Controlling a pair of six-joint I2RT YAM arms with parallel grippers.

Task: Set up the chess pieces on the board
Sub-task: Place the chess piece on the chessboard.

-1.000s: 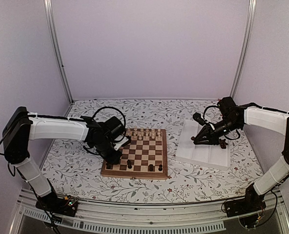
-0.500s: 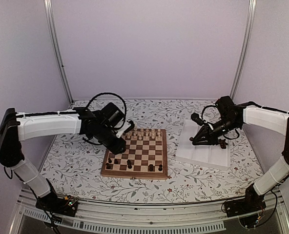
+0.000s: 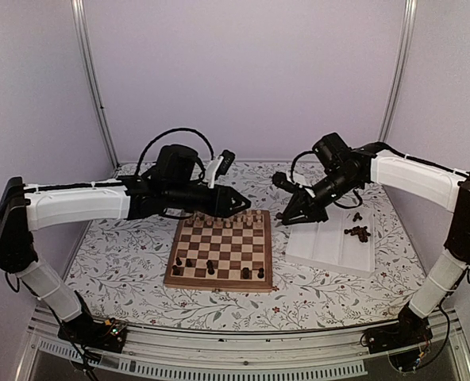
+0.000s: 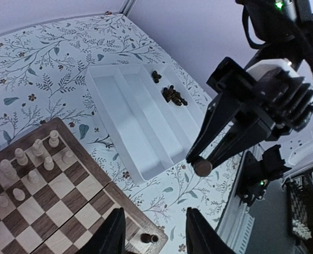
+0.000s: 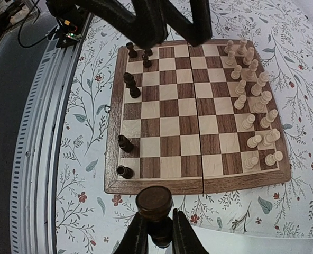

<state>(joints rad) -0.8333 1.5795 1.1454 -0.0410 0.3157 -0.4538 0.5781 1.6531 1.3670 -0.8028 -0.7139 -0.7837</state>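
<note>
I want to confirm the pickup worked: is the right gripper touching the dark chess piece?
Touching. The right wrist view shows the right gripper with its jaws closed against both sides of the dark chess piece.

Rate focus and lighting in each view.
Top external: even, soft light, small dark brown wooden chess pieces barely resolved. Left wrist: left gripper's fingers blurred, lower right corner dark. Right wrist: square wooden chessboard sharp, the held dark piece softer.

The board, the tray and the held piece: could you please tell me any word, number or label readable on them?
None can be read. The board has no letters or numbers on its border, the white tray is plain, and the dark chess piece in the right pincer bears no mark.
</note>
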